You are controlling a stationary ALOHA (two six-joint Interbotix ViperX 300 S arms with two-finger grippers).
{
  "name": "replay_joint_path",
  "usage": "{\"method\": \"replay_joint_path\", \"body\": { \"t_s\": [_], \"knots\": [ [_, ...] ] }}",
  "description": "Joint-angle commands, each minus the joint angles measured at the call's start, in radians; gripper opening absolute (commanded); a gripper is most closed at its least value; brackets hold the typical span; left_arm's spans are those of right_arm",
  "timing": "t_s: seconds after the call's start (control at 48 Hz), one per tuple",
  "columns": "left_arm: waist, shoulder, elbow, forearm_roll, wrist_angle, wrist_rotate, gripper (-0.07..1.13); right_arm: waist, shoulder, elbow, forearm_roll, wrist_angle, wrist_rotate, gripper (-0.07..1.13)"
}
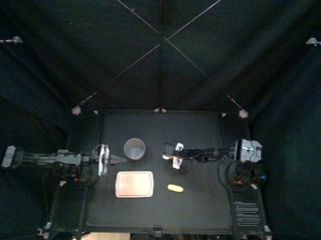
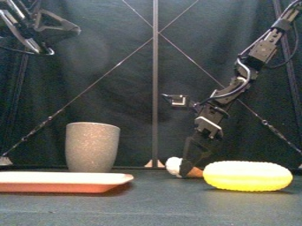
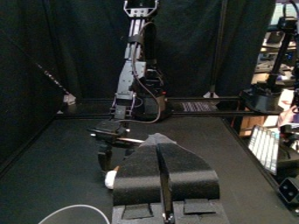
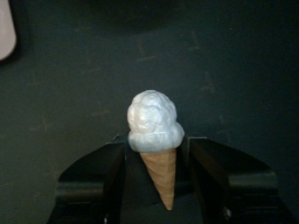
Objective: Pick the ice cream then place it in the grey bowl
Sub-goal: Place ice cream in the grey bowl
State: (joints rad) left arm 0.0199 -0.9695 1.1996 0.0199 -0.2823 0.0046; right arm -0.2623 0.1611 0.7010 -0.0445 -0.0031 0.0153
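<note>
Treat the task as being at the pick stage, with nothing delivered. The ice cream (image 4: 156, 131) lies flat on the surface (image 1: 201, 211) near its middle, a pale scoop on a tan cone. The right tool (image 2: 192, 166) is lowered to surface level over it. In the right wrist view the two jaws stand one on each side of the cone. A dark gap shows along the cone on both sides, and the scoop sits close to the inner faces. Read this tool as open and straddling the ice cream, not clamped on it; no lift off the surface is visible in the front view. The grey bowl (image 2: 92, 146) stands upright to the left of the ice cream and slightly farther back, well apart from it, and the top view shows its interior. The pink tray (image 2: 59, 182) lies nearer than the bowl, and a yellow toy (image 2: 248, 176) lies just to its right; neither touches the ice cream. The left tool (image 3: 163, 149) is raised high above the left side of the surface, just left of the bowl, its jaws pressed together on nothing. Steps judged outstanding: close the right tool on the ice cream, raise it, carry it left to a position above the bowl's rim, and release it inside. Expect the tapered cone to slip if the grip lands low on it.
</note>
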Motion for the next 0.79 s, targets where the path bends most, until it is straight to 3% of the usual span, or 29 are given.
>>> {"method": "replay_joint_path", "body": {
  "t_s": [0.021, 0.438, 0.792],
  "knots": [
    [0.002, 0.002, -0.012, 0.003, -0.005, 0.002, -0.02, 0.002, -0.032, -0.041, 0.002, 0.025, 0.002, 0.6],
    [0.002, 0.002, -0.011, 0.003, -0.006, 0.002, -0.02, 0.066, -0.133, -0.371, -0.057, 0.127, -0.009, 0.58],
    [0.002, 0.0, -0.011, 0.003, -0.005, 0.002, -0.02, 0.069, 0.081, -0.64, -0.092, 0.135, -0.009, 0.58]
  ]
}}
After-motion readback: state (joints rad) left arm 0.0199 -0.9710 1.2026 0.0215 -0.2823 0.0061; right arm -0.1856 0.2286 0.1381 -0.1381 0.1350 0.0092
